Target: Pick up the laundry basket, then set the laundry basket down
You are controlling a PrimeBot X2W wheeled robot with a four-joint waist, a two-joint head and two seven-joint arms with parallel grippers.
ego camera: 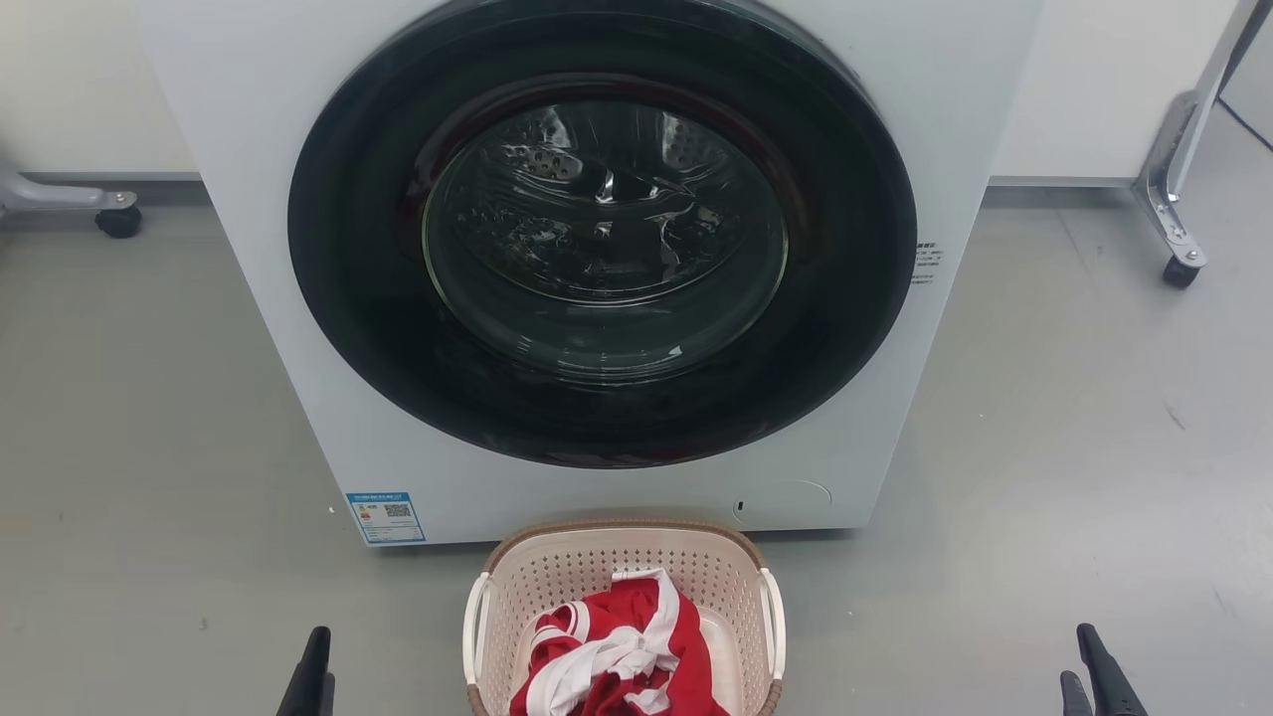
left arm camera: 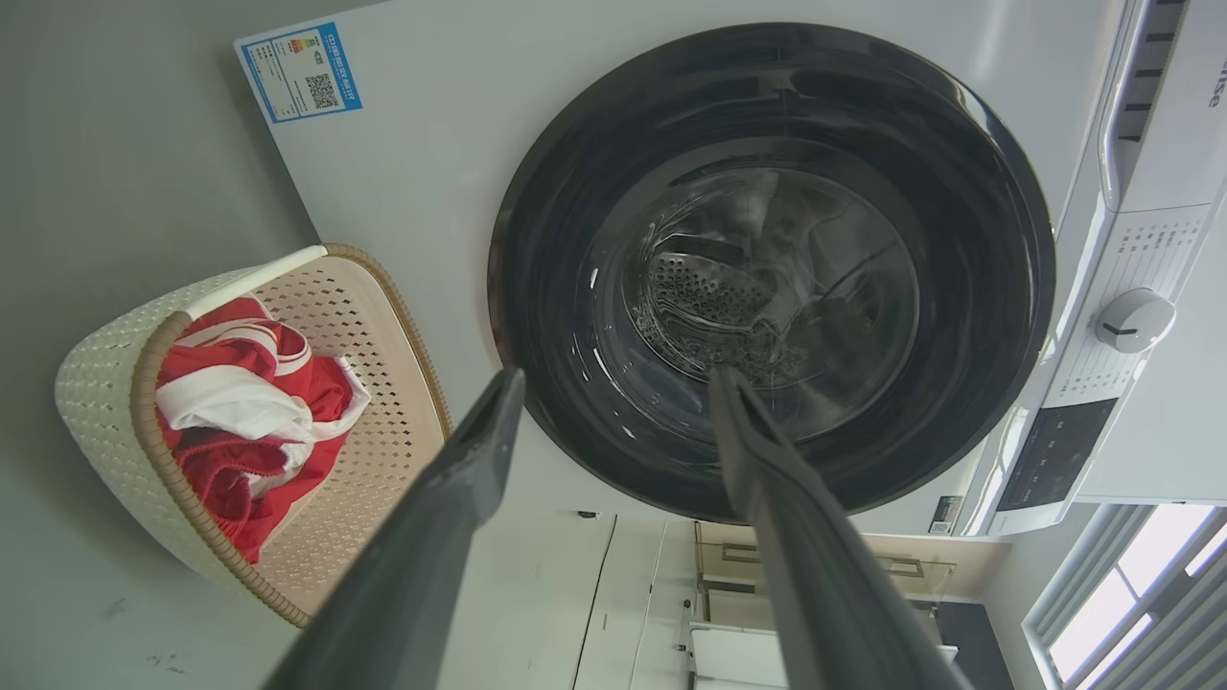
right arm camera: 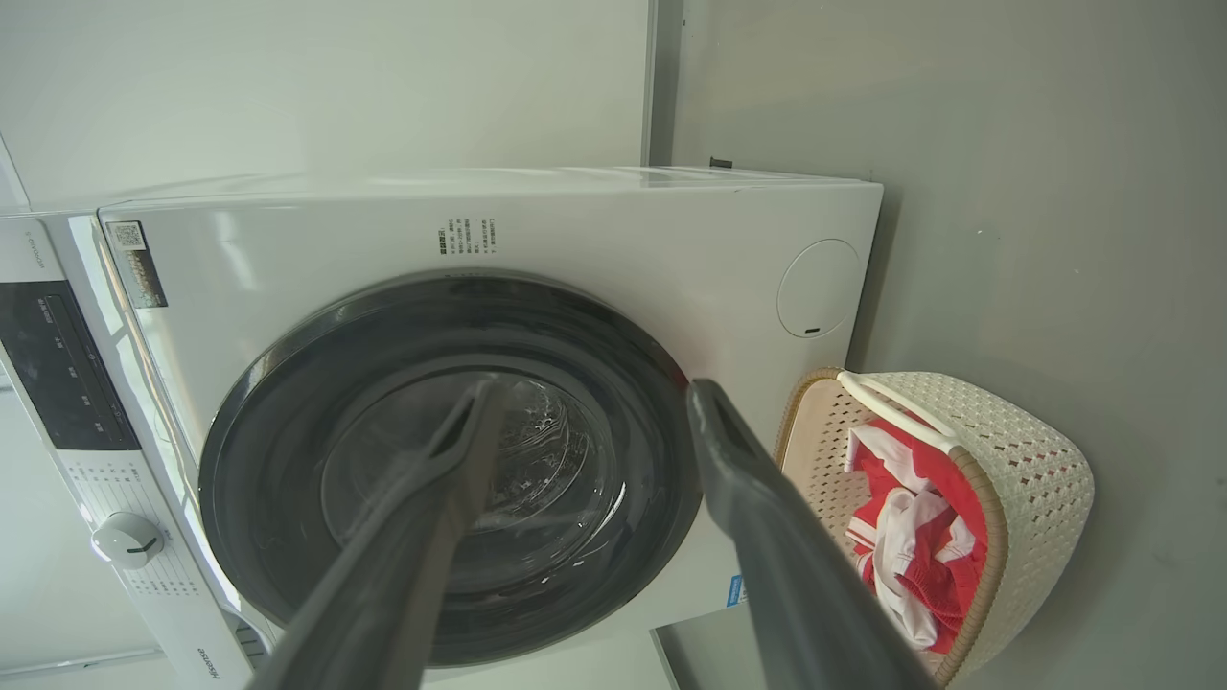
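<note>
Laundry basket (ego camera: 617, 569) sits on the grey floor (ego camera: 149, 418), just in front of the washing machine (ego camera: 298, 298), below its round door (ego camera: 602, 239), which looks shut. A red-and-white garment (ego camera: 617, 656) lies bunched inside.

Left jaws low at the left of the head view, right jaws low at the right. Both sets stand parted with nothing between them, as each wrist view shows, and both are well clear of the basket. They point past it toward the machine front.

Key relation: the basket lies between the two arms, inward of each. Its white side handles, left handle (ego camera: 475, 626) and right handle (ego camera: 774, 622), face outward, one toward each arm. In the head view the left jaws appear somewhat nearer the basket than the right. The near end is cut off by the frame edge, so the long axis cannot be told for certain; the handles run front to back.

Judgement: pickup not yet begun. The next move likely calls for both arms to swing inward and down to the handles.
</note>
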